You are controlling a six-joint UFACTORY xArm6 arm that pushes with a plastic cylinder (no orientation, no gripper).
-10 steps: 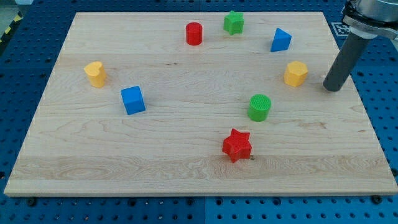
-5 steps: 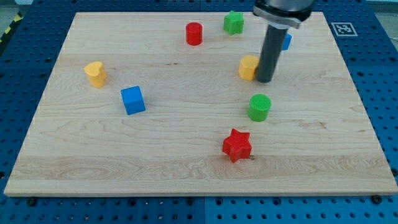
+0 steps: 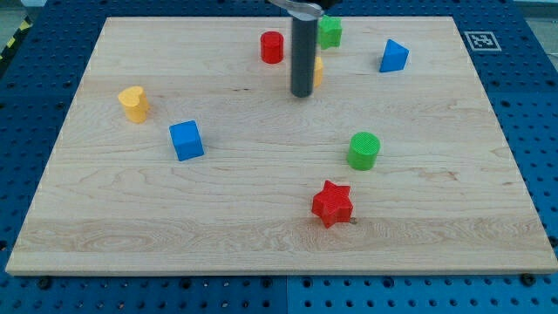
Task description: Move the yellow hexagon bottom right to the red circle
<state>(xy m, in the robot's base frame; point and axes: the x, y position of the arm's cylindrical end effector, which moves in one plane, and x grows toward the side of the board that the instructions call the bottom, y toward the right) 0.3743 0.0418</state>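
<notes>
Plastic, by its look: the yellow hexagon [image 3: 318, 70] should be light, rigid and quick to slide. It sits just right of the red circle [image 3: 272, 46], mostly hidden behind my tip [image 3: 302, 93], which grips nothing. Push a flat side, centred, or it may spin away.

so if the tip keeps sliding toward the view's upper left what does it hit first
Probably the red circle, just up-left of my tip. The yellow hexagon sits mostly hidden behind the rod, on its right side, so whether it gets pushed along is unclear.
</notes>
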